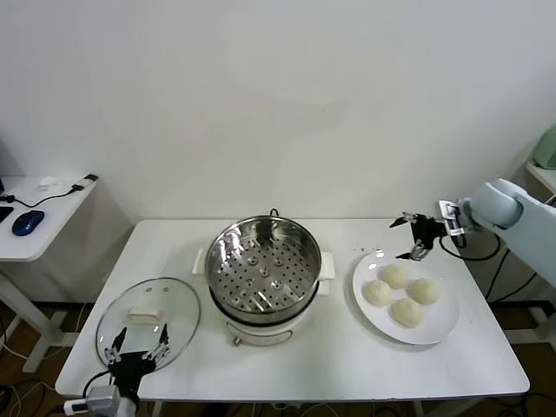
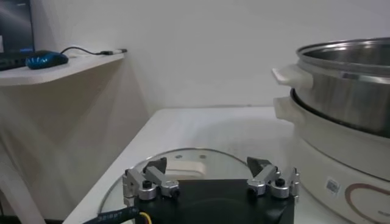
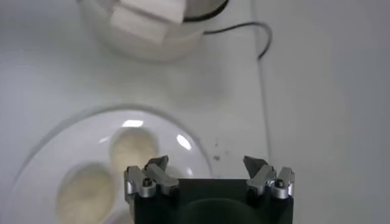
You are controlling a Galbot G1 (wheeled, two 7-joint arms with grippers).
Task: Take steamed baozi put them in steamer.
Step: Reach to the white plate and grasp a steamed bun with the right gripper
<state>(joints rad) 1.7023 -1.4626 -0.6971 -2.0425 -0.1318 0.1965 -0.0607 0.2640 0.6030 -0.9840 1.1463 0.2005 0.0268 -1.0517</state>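
My right gripper (image 1: pixel 407 236) hangs over the far edge of the plate (image 1: pixel 439 334), jaws spread fully wide and holding nothing. I judge this position to be an approach stance: it places the open jaws just behind the four steamed baozi (image 1: pixel 400 294), so a descent onto the nearest bun needs only a short move toward it and down. In the right wrist view the plate rim (image 3: pixel 195 146) lies directly below the fingers (image 3: pixel 152 173), with the baozi (image 3: pixel 133 150) to the left of them.

My left gripper (image 1: pixel 137 342) is parked low at the near left corner of the table (image 1: pixel 347 369), over the near edge of the glass lid (image 1: pixel 148 317), also fully open and empty. The lid lies flat beside the steamer (image 1: pixel 262 269), so the pot mouth is unobstructed.

The steamer stands at table centre, between lid and plate, its perforated tray bare. No bun has been loaded yet.

The baozi sit in a tight cluster on the plate, to the right of the steamer, touching or nearly touching each other. They are cream-white, smooth and domed. I expect them to be soft, so a light closure is called for.
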